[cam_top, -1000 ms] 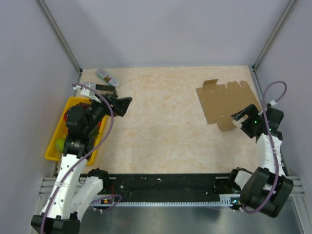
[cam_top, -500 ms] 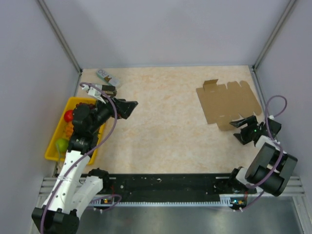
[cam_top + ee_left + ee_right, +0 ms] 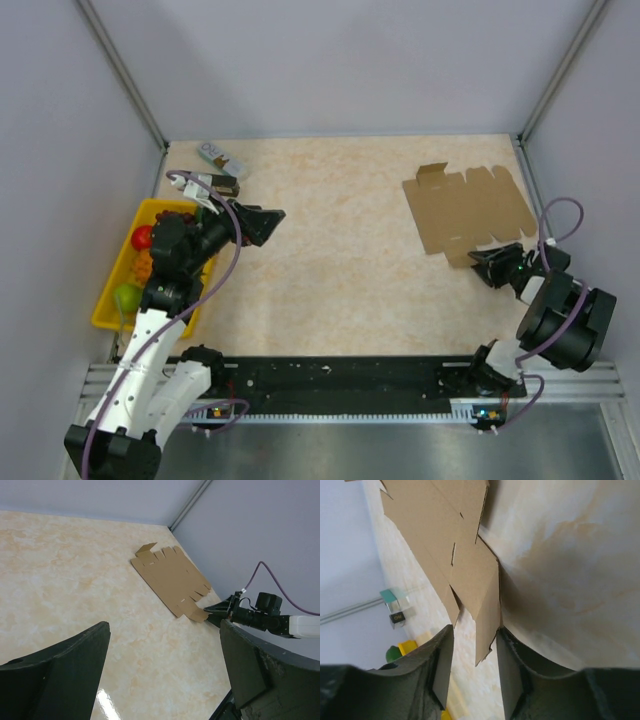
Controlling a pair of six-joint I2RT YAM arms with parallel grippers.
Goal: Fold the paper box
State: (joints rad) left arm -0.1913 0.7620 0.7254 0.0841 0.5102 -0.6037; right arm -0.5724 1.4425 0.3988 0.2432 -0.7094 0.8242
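Observation:
The paper box (image 3: 465, 208) lies as a flat brown die-cut sheet at the table's back right, also seen in the left wrist view (image 3: 170, 575). My right gripper (image 3: 488, 268) is low at the sheet's near corner. In the right wrist view its jaws (image 3: 474, 635) stand partly closed around a raised flap of the paper box (image 3: 487, 610). The flap rests against one finger, with a gap to the other. My left gripper (image 3: 268, 222) hangs wide open above the table's left side, holding nothing (image 3: 164, 627).
A yellow bin (image 3: 110, 300) with fruit sits at the left edge under the left arm. A small white packet (image 3: 215, 156) and a slim black box (image 3: 215, 183) lie at the back left. Grey walls close in the table on three sides.
The right gripper has dropped down to the sheet's near corner and narrowed its jaws around the flap. The left arm swung slightly right, still open.

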